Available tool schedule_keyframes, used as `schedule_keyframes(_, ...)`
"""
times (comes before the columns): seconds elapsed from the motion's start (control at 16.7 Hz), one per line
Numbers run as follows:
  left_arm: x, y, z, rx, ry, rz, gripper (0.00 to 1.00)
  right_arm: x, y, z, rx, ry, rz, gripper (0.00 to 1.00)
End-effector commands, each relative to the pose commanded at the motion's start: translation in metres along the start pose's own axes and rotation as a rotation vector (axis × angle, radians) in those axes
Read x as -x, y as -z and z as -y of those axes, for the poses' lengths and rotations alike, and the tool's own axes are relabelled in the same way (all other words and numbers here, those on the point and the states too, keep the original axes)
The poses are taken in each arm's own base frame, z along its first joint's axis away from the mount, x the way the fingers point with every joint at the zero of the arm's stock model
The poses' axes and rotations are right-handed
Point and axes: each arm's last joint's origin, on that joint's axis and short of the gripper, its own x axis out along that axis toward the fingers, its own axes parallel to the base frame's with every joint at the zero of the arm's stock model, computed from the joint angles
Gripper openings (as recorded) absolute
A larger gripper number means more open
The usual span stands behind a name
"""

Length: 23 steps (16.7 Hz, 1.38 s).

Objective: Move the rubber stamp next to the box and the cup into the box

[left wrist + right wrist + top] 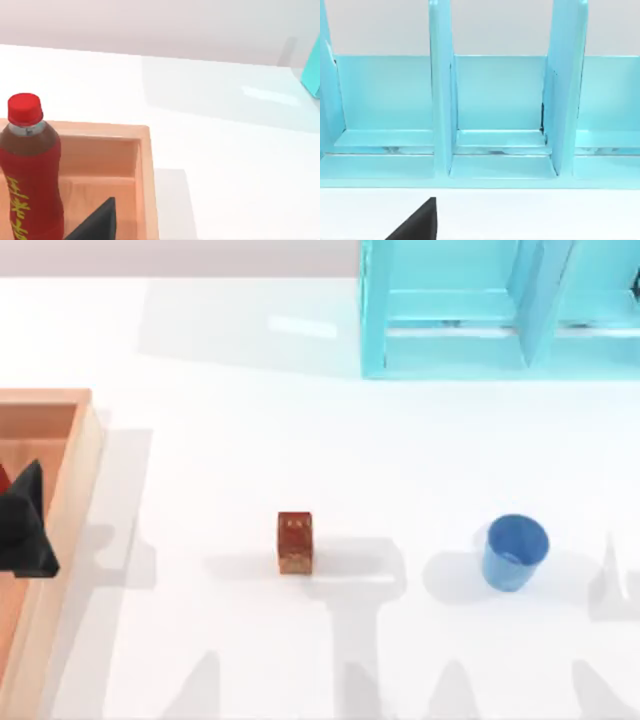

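The stamp [294, 542] stands alone near the middle of the white table [300, 440], upright on its end, dark reddish-brown faces toward the camera above. Well off to its right sits the blue cup [515, 552], mouth up, nothing touching it. The two are clearly apart, with bare table between them.

Over at the table's left edge lies the box [80, 455], its pale rim running along the side and its orange-brown floor partly in view. A dark shape [25, 525] hangs over the box's floor in the top view; I take it for part of the left arm, but whether its pincer is released or clenched I cannot tell. The left wrist view shows the box corner [142, 150] close up, with a red-capped bottle [30, 175] standing inside it and a dark wedge [97, 222] beside the bottle.

At the far right of the table stands the turquoise shelf [500, 310]. The right wrist view faces its compartments [495, 100] straight on, a dark wedge [417, 222] low in the picture. The right pincer's state I cannot tell either.
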Motion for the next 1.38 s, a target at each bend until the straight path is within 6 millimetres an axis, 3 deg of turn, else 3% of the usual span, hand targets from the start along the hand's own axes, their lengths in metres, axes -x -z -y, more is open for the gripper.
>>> schedule_keyframes(0.18, -0.024, -0.038, 0.019, 0.054, 0.04, -0.242, 1.0, 0.0, 0.0, 0.0, 0.0, 0.0, 0.0, 1.0)
schedule_keyframes(0.3, -0.053, -0.056, 0.037, 0.076, 0.046, -0.432, 1.0, 0.0, 0.0, 0.0, 0.0, 0.0, 0.0, 1.0)
schedule_keyframes(0.48, -0.105, -0.066, 0.071, 0.081, 0.022, -0.715, 1.0, 0.0, 0.0, 0.0, 0.0, 0.0, 0.0, 1.0)
schedule_keyframes(0.72, -0.163, -0.056, 0.123, 0.054, -0.044, -1.007, 1.0, 0.0, 0.0, 0.0, 0.0, 0.0, 0.0, 1.0)
schedule_keyframes(0.96, -0.206, -0.032, 0.171, 0.015, -0.118, -1.193, 1.0, 0.0, 0.0, 0.0, 0.0, 0.0, 0.0, 1.0)
schedule_keyframes(1.2, -0.226, -0.013, 0.2, -0.012, -0.163, -1.279, 1.0, 0.0, 0.0, 0.0, 0.0, 0.0, 0.0, 1.0)
schedule_keyframes(1.38, -0.228, -0.01, 0.204, -0.016, -0.169, -1.288, 1.0, 0.0, 0.0, 0.0, 0.0, 0.0, 0.0, 1.0)
